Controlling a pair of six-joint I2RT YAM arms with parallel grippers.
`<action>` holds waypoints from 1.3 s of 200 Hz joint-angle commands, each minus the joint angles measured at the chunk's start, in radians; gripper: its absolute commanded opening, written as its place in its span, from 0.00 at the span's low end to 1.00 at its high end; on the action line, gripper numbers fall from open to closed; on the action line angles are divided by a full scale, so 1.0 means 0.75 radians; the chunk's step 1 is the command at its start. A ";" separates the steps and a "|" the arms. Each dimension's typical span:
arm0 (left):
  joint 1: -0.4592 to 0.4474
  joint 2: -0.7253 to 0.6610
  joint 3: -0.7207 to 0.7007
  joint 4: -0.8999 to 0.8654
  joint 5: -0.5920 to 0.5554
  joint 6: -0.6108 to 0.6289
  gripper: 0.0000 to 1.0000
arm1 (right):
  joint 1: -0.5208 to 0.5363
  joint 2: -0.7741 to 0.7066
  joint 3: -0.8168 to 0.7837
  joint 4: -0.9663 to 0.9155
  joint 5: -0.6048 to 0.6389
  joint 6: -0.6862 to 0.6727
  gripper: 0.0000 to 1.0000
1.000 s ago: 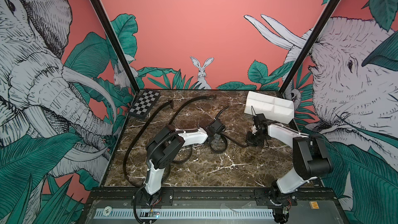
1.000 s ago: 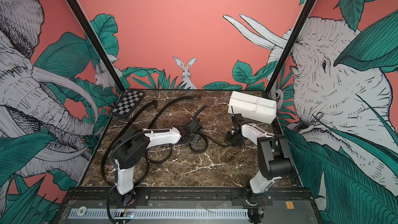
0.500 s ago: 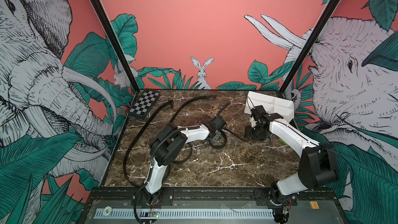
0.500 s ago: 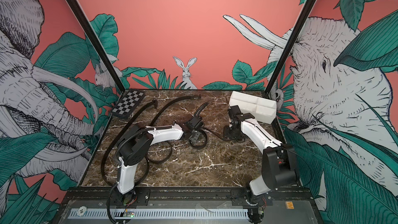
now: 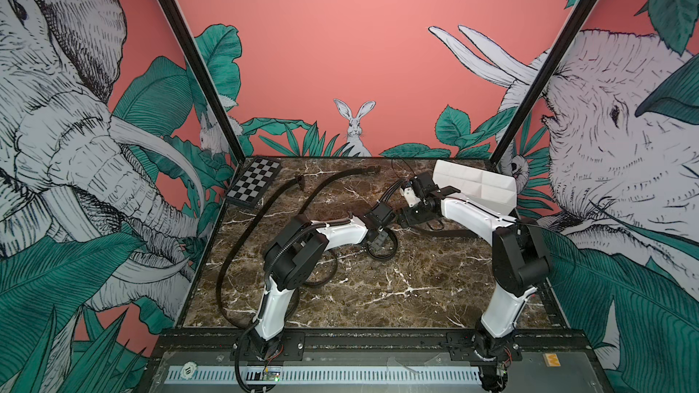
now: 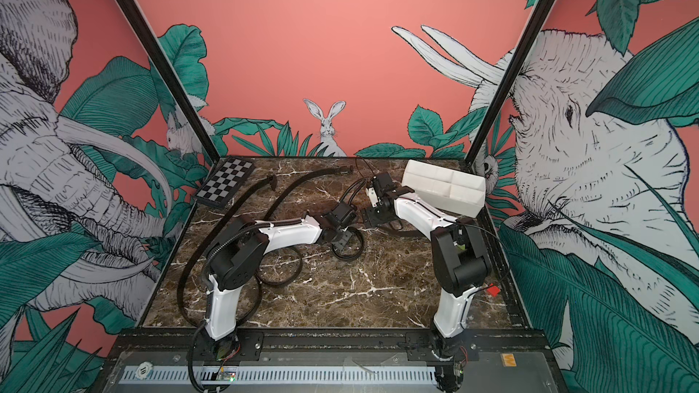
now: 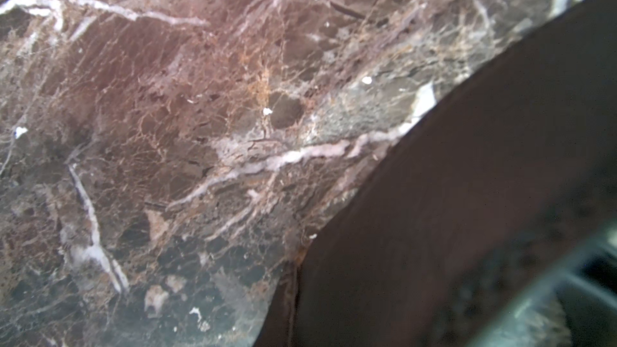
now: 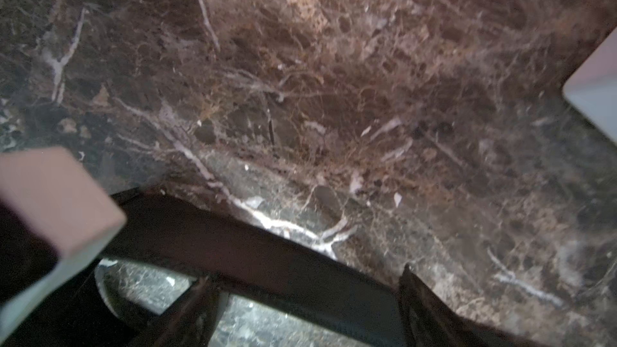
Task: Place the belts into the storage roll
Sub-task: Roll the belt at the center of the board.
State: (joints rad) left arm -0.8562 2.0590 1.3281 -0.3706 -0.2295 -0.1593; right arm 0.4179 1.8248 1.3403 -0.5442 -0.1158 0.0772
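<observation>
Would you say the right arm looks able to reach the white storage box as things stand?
Probably yes: the right gripper hangs open close beside the storage box, with only marble tabletop showing between them.

Three belts point(image 5: 241, 238) are on the table point(image 5: 416, 289): two lie stretched out long, partly hidden under an arm, and one is coiled near the middle. There is one storage roll point(image 5: 488, 196), a white box split into four compartments. One black-and-white checkerboard point(image 5: 254, 182) lies at a far corner. Two robot arms point(image 5: 340, 234) reach over the single marble tabletop. Two black posts point(image 5: 189, 58) rise at the back corners, and two elephants point(image 5: 75, 126) are painted on the walls, one per side.
</observation>
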 commanded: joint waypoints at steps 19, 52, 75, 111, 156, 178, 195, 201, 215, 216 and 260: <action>0.028 0.212 -0.136 -0.316 0.121 0.029 0.05 | -0.005 0.026 -0.019 0.049 -0.001 -0.186 0.84; 0.060 0.214 -0.136 -0.312 0.130 0.029 0.05 | -0.007 -0.047 -0.165 0.085 -0.011 -0.206 0.85; 0.085 0.214 -0.134 -0.308 0.145 0.038 0.05 | -0.001 -0.066 -0.219 0.127 0.027 -0.215 0.86; 0.108 0.216 -0.124 -0.326 0.148 0.068 0.05 | 0.003 -0.112 -0.241 0.094 0.027 -0.289 0.87; 0.138 0.218 -0.141 -0.343 0.144 0.081 0.05 | 0.005 -0.235 -0.318 0.138 0.005 -0.386 0.90; 0.151 0.226 -0.134 -0.351 0.143 0.081 0.05 | 0.005 -0.185 -0.260 0.077 -0.020 -0.463 0.90; 0.159 0.227 -0.129 -0.352 0.141 0.079 0.05 | 0.004 -0.123 -0.205 0.042 0.030 -0.495 0.90; 0.162 0.226 -0.127 -0.354 0.142 0.079 0.05 | 0.006 -0.103 -0.191 0.047 0.086 -0.493 0.90; 0.166 0.226 -0.129 -0.354 0.143 0.078 0.05 | 0.011 -0.083 -0.196 0.103 0.164 -0.509 0.90; 0.167 0.226 -0.130 -0.353 0.144 0.079 0.05 | 0.012 -0.083 -0.198 0.111 0.166 -0.512 0.90; 0.176 0.226 -0.139 -0.350 0.146 0.077 0.05 | 0.026 0.071 -0.117 0.087 0.276 -0.558 0.87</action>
State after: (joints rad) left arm -0.7593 2.0598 1.3338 -0.3607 -0.1116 -0.1104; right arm 0.4301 1.8069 1.2072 -0.4614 0.0090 -0.3122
